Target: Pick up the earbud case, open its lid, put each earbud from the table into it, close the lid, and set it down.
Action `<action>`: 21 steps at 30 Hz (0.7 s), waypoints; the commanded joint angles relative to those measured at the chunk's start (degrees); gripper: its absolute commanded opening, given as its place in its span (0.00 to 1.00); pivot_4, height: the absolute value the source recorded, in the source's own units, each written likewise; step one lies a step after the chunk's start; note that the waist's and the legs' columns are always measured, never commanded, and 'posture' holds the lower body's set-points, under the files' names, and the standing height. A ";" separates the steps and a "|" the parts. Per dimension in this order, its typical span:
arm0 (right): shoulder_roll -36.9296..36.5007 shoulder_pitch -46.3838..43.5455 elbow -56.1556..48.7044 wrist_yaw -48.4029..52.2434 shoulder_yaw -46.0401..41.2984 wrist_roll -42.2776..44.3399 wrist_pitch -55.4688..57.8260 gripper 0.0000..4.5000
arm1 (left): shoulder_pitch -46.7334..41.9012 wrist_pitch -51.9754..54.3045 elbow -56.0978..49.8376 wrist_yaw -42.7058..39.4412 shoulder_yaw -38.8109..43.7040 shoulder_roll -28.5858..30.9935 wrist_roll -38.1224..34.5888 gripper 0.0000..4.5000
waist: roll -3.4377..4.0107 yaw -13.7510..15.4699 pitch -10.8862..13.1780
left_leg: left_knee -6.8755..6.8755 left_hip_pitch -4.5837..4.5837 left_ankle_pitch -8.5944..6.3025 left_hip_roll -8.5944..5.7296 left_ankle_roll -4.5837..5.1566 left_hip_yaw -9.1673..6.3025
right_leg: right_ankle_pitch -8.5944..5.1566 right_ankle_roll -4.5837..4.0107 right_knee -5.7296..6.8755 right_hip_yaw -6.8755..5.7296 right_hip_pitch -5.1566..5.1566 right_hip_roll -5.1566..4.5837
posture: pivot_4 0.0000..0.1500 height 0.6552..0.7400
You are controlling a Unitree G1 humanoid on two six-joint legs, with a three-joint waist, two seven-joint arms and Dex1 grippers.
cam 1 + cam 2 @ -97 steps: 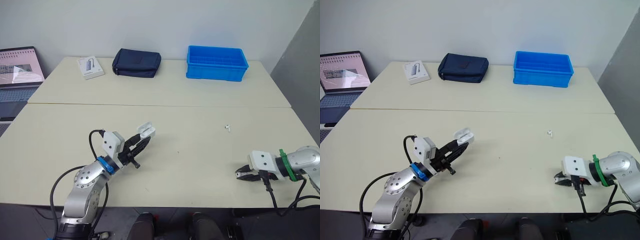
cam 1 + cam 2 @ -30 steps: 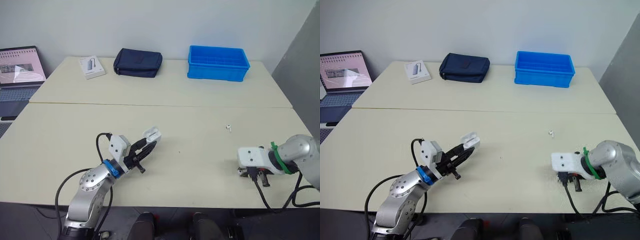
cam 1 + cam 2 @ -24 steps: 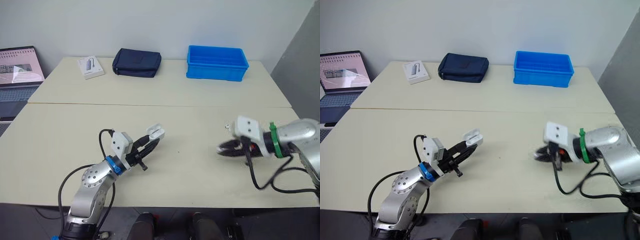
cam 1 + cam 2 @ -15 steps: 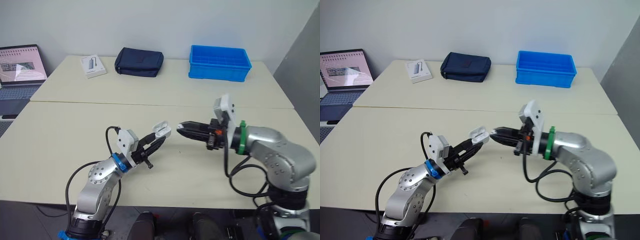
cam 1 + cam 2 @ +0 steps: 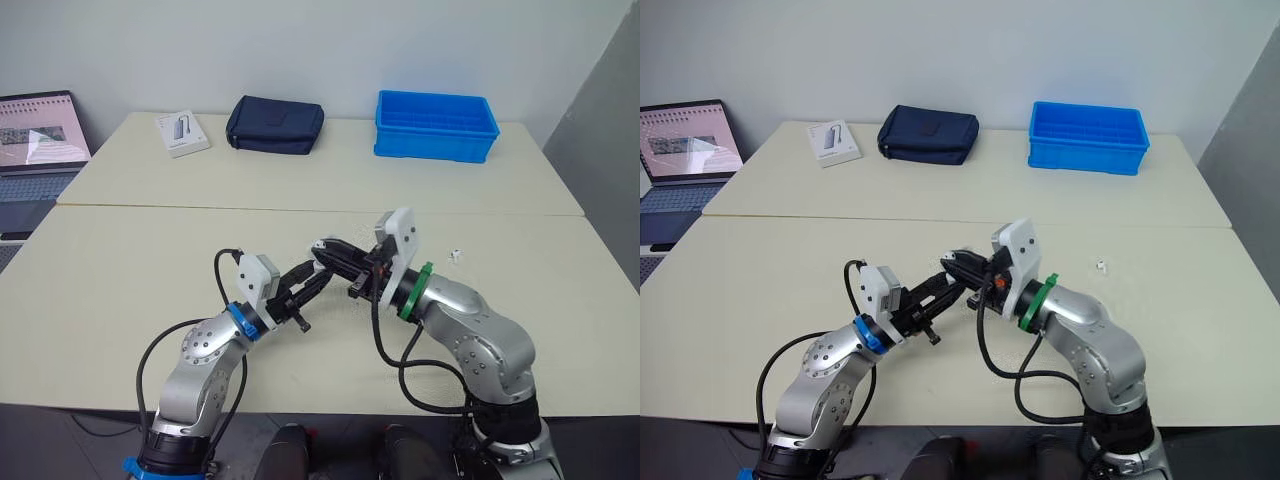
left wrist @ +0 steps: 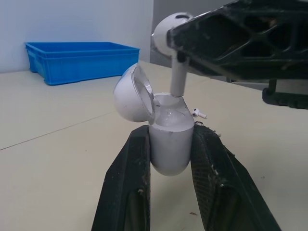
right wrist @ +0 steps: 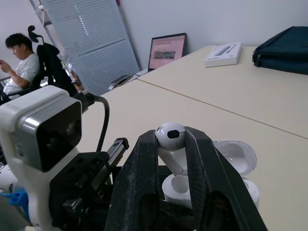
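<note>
The jaws of the left gripper (image 5: 312, 277) are closed to the width of the earbud case (image 6: 168, 154), one black finger on each side of its lower body. They hold it upright and clear of the table (image 5: 120, 250). The right gripper (image 7: 171, 140) has its jaws pinched nearly together on the rounded head of an earbud (image 6: 172, 26). The stem points down, and its tip is at the case's open mouth. Whether it has entered a well cannot be told.

In the left eye view the two grippers meet near the frame's centre, above the near table. The lid (image 6: 132, 94) is hinged back to one side, so the opening is free. The low grip on the case body seems chosen for the same reason, since nothing blocks the mouth or the hinge. Holding the earbud by its head leaves the stem bare to slide in.

The second earbud (image 5: 455, 256) lies on the table right of centre, well apart from both grippers.

This looks like the insertion of the first earbud, so the task is roughly at its midpoint. The next move likely calls for a straight, gentle descent and then a release. If the stem is off line it could catch on the rim or tip the case in its grip. The other earbud, the lid and the set-down remain.
</note>
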 commanded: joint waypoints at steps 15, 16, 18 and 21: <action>-0.14 2.75 0.78 -2.83 3.36 -0.24 -5.38 0.09 | -0.87 -0.07 -2.79 0.95 -0.24 -0.60 -1.24 0.18 | 0.00 0.00 0.00 | -0.01 -0.01 0.00 0.01 0.00 0.00 | -0.01 -0.02 -0.02 0.01 -0.01 0.00 | 1.00 1.00; -0.17 2.81 0.86 -2.87 3.50 -0.27 -5.47 0.09 | -0.92 -0.01 -2.81 0.95 -0.24 -0.64 -1.23 0.18 | 0.00 0.00 0.00 | -0.01 -0.01 0.00 0.01 0.00 -0.01 | -0.01 -0.02 -0.02 0.01 -0.01 0.00 | 1.00 1.00; -0.34 3.07 0.79 -2.73 4.16 -0.14 -5.19 0.09 | -1.05 0.04 -2.81 0.98 -0.19 -0.69 -1.22 0.18 | 0.00 0.00 0.00 | -0.01 0.00 0.00 0.01 0.00 -0.01 | -0.01 -0.02 -0.01 0.00 -0.01 0.01 | 1.00 1.00; -0.64 3.45 0.65 -2.89 4.78 -0.01 -4.49 0.09 | -1.17 0.02 -2.87 1.03 -0.16 -0.73 -1.22 0.18 | 0.00 0.00 0.00 | -0.01 0.00 0.00 0.01 0.00 -0.01 | -0.01 -0.02 -0.02 0.00 -0.01 0.01 | 1.00 1.00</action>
